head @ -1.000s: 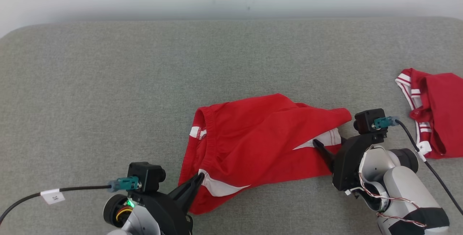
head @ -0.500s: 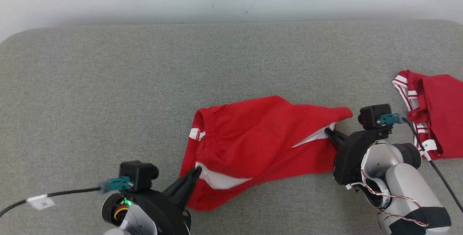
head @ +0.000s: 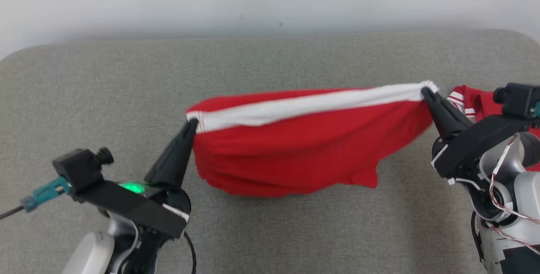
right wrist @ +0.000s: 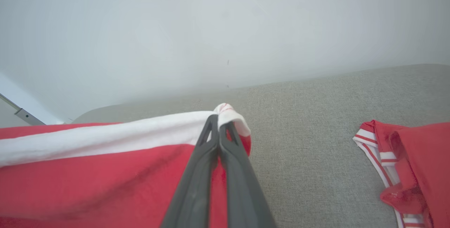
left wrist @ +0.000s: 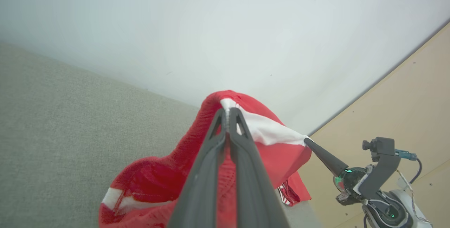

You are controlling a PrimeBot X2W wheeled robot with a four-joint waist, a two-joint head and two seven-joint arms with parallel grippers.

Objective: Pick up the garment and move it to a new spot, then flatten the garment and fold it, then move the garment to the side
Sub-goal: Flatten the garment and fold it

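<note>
grip: left gripper (head: 192,124), right gripper (head: 424,92) both clamped on white band of garment (head: 295,160) | do: you carry it level, taut; land well clear of second red cloth (right wrist: 415,157)

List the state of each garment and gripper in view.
Red cloth shorts with white stripe, lifted, stretched between both grippers.
Left gripper, shut on one end of the stripe.
Right gripper, shut on the other end.
Red garment with striped trim, lying crumpled on grey padded surface.
</note>
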